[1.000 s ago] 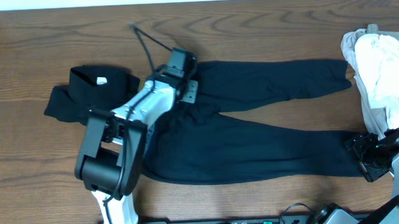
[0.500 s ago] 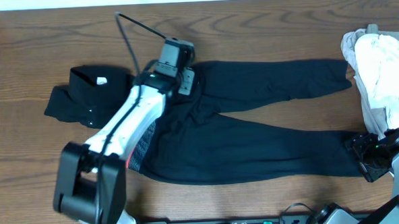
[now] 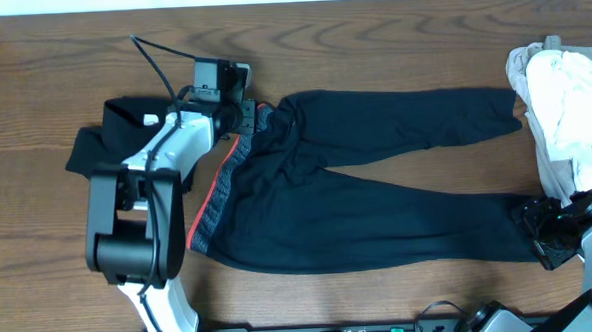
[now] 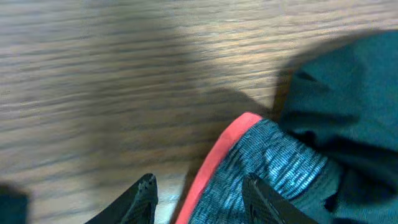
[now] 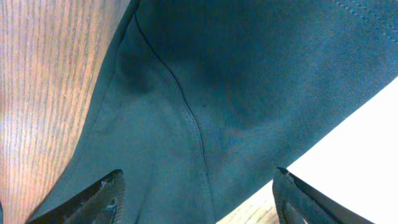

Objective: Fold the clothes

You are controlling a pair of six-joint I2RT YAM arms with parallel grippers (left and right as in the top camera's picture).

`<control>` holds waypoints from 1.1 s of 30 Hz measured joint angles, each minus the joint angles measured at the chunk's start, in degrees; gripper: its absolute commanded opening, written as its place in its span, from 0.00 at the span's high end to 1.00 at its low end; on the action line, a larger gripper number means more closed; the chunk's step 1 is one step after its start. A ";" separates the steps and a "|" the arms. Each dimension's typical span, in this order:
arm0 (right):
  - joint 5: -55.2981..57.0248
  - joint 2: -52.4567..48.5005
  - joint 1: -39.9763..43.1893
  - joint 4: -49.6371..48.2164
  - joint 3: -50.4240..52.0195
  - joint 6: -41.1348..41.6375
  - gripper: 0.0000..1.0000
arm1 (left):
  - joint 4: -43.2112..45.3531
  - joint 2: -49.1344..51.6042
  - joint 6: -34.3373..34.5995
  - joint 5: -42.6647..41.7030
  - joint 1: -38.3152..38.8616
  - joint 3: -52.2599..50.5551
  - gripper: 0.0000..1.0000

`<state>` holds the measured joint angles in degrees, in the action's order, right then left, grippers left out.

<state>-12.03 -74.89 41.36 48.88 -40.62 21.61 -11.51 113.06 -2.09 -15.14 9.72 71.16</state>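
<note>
The clothes are chiefly long dark trousers [image 3: 378, 207] spread across the table, legs toward the right. Their orange-red and grey waistband [image 3: 215, 195] lies at the left. My left gripper [image 3: 244, 115] hovers at the waistband's far end. In the left wrist view it [image 4: 202, 202] is open, and the red edge [image 4: 214, 165] lies flat between its fingers. My right gripper [image 3: 539, 227] is over the near leg's hem at the right. It [image 5: 199, 205] stands open above dark cloth [image 5: 205, 93], gripping nothing.
A black collared shirt [image 3: 125, 138] lies bunched just left of the waistband. A heap of white and beige garments [image 3: 564, 104] sits at the right edge, and white cloth [image 5: 360, 137] shows beside the right fingers. Bare wood [image 3: 391, 42] runs along the far side.
My left gripper moved left and opened, letting go of the trousers' top. The waistband is now drawn out leftward, with its orange-red and grey band showing. The right arm stayed put.
</note>
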 measured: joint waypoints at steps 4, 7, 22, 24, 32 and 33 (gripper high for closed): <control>0.00 0.00 0.00 0.11 0.00 0.00 0.27 | 1.53 0.44 -0.37 -4.92 -0.04 0.00 0.52; 0.00 0.00 -0.02 0.11 0.00 0.00 0.27 | 1.57 0.81 -0.63 -7.17 0.11 0.00 0.52; -0.02 0.00 0.00 0.57 0.00 0.00 0.28 | 3.74 5.84 -1.09 -9.97 0.04 0.52 0.94; -0.02 0.00 -0.02 0.59 0.00 0.00 0.28 | 2.80 5.84 -1.11 -10.03 0.04 0.81 0.94; -0.02 0.00 0.00 0.57 0.00 0.00 0.27 | -1.18 2.84 -0.02 -8.41 -1.64 1.81 0.92; -0.02 0.00 -0.02 0.55 0.00 0.00 0.27 | -1.25 1.84 0.15 -8.41 -1.95 1.86 0.83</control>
<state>-12.05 -74.89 41.34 49.43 -40.62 21.61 -12.75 114.89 -1.93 -23.55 7.77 73.01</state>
